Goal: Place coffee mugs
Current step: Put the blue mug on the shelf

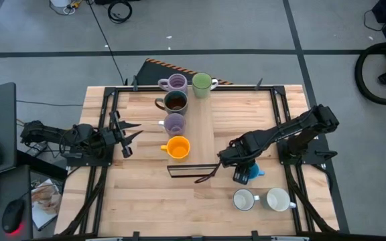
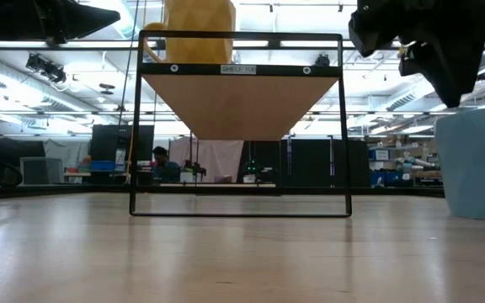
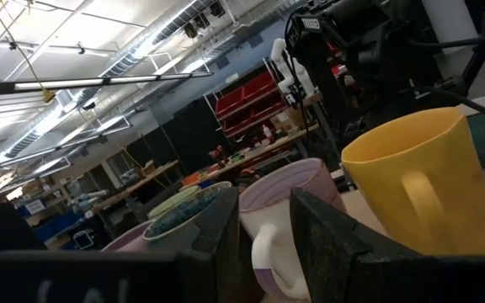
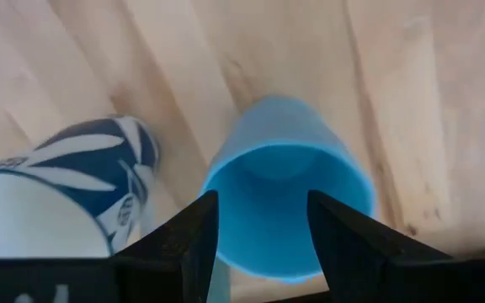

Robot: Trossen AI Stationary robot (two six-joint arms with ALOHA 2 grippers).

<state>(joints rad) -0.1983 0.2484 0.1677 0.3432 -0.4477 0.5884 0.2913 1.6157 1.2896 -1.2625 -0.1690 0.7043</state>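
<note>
Five mugs stand in a row on the raised wooden shelf (image 1: 206, 130): lilac (image 1: 173, 82), green (image 1: 202, 84), dark brown (image 1: 175, 102), lilac (image 1: 174, 124) and orange (image 1: 177, 147). The blue mug (image 1: 256, 172) stands upright on the table right of the shelf. Two white mugs (image 1: 244, 199) (image 1: 278, 199) stand nearer the near edge. My right gripper (image 4: 263, 244) is open and points down just above the blue mug's (image 4: 289, 194) open rim, where I see no touch. My left gripper (image 1: 134, 132) is mostly shut at the shelf's left side, level, facing the orange mug (image 3: 411, 177) and the lilac mug (image 3: 285, 202).
The shelf rests on a black wire frame (image 2: 343, 126) that stands on the table. A white mug with a blue pattern (image 4: 66, 194) stands close beside the blue mug. Black rails (image 1: 106, 100) run along the table's left and right sides. A person (image 2: 160, 160) sits far behind the table.
</note>
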